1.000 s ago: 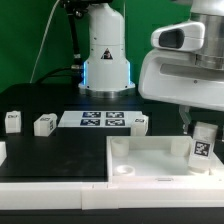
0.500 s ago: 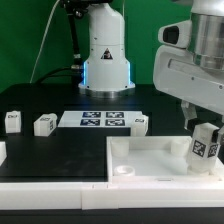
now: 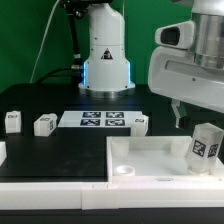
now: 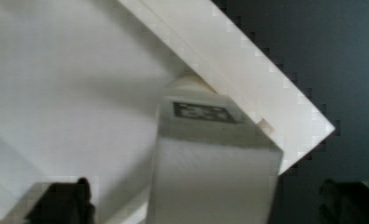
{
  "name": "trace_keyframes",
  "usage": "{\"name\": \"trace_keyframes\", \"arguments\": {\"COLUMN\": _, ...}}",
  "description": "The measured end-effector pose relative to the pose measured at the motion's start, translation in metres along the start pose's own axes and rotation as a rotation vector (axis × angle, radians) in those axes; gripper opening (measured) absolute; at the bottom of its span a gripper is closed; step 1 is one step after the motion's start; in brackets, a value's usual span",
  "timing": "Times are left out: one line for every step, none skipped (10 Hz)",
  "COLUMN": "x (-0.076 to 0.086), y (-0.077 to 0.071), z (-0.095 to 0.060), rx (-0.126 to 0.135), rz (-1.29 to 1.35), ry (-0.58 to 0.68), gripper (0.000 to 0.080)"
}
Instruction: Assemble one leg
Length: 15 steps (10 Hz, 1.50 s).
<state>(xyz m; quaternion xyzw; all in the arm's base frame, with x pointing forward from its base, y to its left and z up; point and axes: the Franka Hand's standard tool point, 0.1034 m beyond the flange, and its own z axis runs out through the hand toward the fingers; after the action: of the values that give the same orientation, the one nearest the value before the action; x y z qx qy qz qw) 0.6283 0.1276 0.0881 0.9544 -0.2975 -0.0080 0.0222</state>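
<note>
A leg (image 3: 205, 146), a small white block with a square tag on its face, stands upright in the corner socket of the big white tray (image 3: 150, 160) at the exterior view's right. My gripper (image 3: 192, 118) hangs just above it, jaws open, not touching it. In the wrist view the leg (image 4: 216, 150) lies between the two dark fingertips (image 4: 60, 200), with a gap on each side, against the tray's corner wall (image 4: 252, 70); the gripper (image 4: 204, 202) is open around it.
Four more white legs lie on the black table: three (image 3: 12, 121) (image 3: 44, 124) at the exterior view's left and one (image 3: 139, 122) beside the marker board (image 3: 102, 120). The robot's base (image 3: 105, 55) stands behind.
The gripper has let go of the leg. The leg stays upright in the tray's corner.
</note>
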Motion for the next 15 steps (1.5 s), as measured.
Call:
{"name": "trace_keyframes", "arguments": {"x": -0.0016, "y": -0.0015, "z": 0.0000, "rx": -0.005, "rz": -0.158, "ry": 0.004, "gripper": 0.0648}}
{"name": "trace_keyframes", "arguments": {"x": -0.0041, "y": -0.0038, "z": 0.0000, "rx": -0.008, "rz": -0.296, "ry": 0.006, "gripper": 0.0648}}
{"name": "trace_keyframes", "arguments": {"x": -0.0047, "y": -0.0040, "z": 0.0008, "rx": -0.008, "rz": -0.429, "ry": 0.004, "gripper": 0.0648}}
{"name": "trace_keyframes", "arguments": {"x": -0.0042, "y": -0.0034, "z": 0.0021, "rx": -0.009, "rz": -0.529, "ry": 0.004, "gripper": 0.0648}}
{"name": "trace_keyframes", "arguments": {"x": -0.0039, "y": -0.0031, "z": 0.0026, "rx": -0.009, "rz": -0.656, "ry": 0.004, "gripper": 0.0648}}
{"name": "trace_keyframes", "arguments": {"x": -0.0038, "y": -0.0026, "z": 0.0031, "rx": -0.011, "rz": -0.765, "ry": 0.005, "gripper": 0.0648}}
{"name": "trace_keyframes", "arguments": {"x": -0.0041, "y": -0.0019, "z": 0.0039, "rx": -0.014, "rz": -0.871, "ry": 0.004, "gripper": 0.0648}}
{"name": "trace_keyframes", "arguments": {"x": -0.0047, "y": -0.0012, "z": 0.0048, "rx": -0.018, "rz": -0.944, "ry": 0.003, "gripper": 0.0648}}
{"name": "trace_keyframes", "arguments": {"x": -0.0059, "y": -0.0009, "z": 0.0058, "rx": -0.021, "rz": -0.985, "ry": 0.001, "gripper": 0.0648}}
{"name": "trace_keyframes", "arguments": {"x": -0.0064, "y": -0.0009, "z": 0.0062, "rx": -0.021, "rz": -0.985, "ry": 0.001, "gripper": 0.0648}}
{"name": "trace_keyframes", "arguments": {"x": -0.0059, "y": -0.0004, "z": 0.0062, "rx": -0.021, "rz": -0.983, "ry": 0.001, "gripper": 0.0636}}
{"name": "trace_keyframes", "arguments": {"x": -0.0057, "y": -0.0003, "z": 0.0062, "rx": -0.021, "rz": -0.983, "ry": 0.001, "gripper": 0.0636}}
{"name": "trace_keyframes", "arguments": {"x": -0.0057, "y": -0.0002, "z": 0.0062, "rx": -0.021, "rz": -0.983, "ry": 0.001, "gripper": 0.0467}}
{"name": "trace_keyframes", "arguments": {"x": -0.0050, "y": 0.0002, "z": 0.0061, "rx": -0.022, "rz": -0.982, "ry": 0.002, "gripper": 0.0288}}
{"name": "trace_keyframes", "arguments": {"x": -0.0047, "y": 0.0005, "z": 0.0061, "rx": -0.022, "rz": -0.982, "ry": 0.002, "gripper": 0.0291}}
